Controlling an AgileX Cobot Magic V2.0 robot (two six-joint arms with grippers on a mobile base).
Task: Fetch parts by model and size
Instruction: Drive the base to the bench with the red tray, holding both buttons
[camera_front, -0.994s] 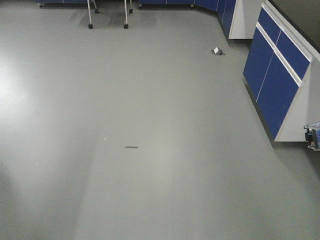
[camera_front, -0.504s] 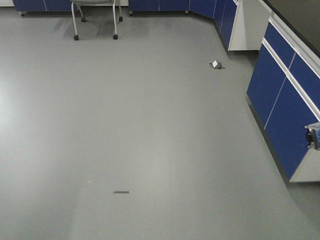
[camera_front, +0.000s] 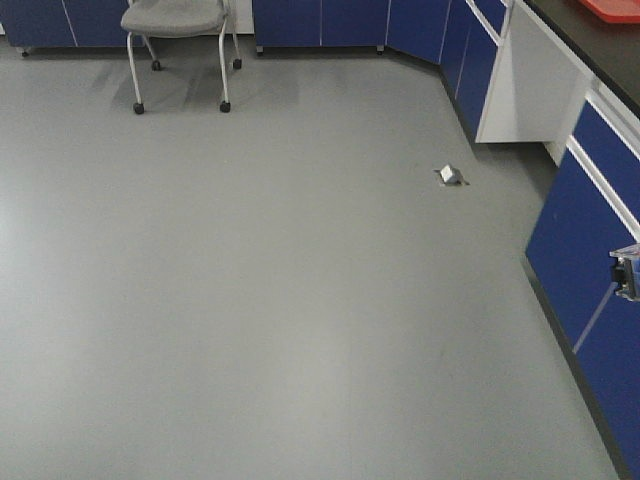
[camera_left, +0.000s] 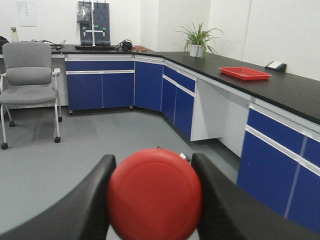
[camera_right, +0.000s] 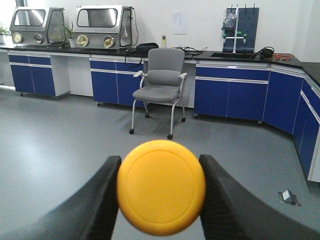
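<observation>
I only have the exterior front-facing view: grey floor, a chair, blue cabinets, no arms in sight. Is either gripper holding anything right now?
Observer: Yes. The left gripper is shut on the red-capped button. Its cap faces the left wrist camera and hides the base.
Operator: And the right one?
Observer: The right gripper is shut on the yellow-capped button, held between both fingers.
Operator: There's a sliver of red on the counter at my top right. What is it?
Observer: A red tray lying on the black countertop. The left wrist view shows it whole.
</observation>
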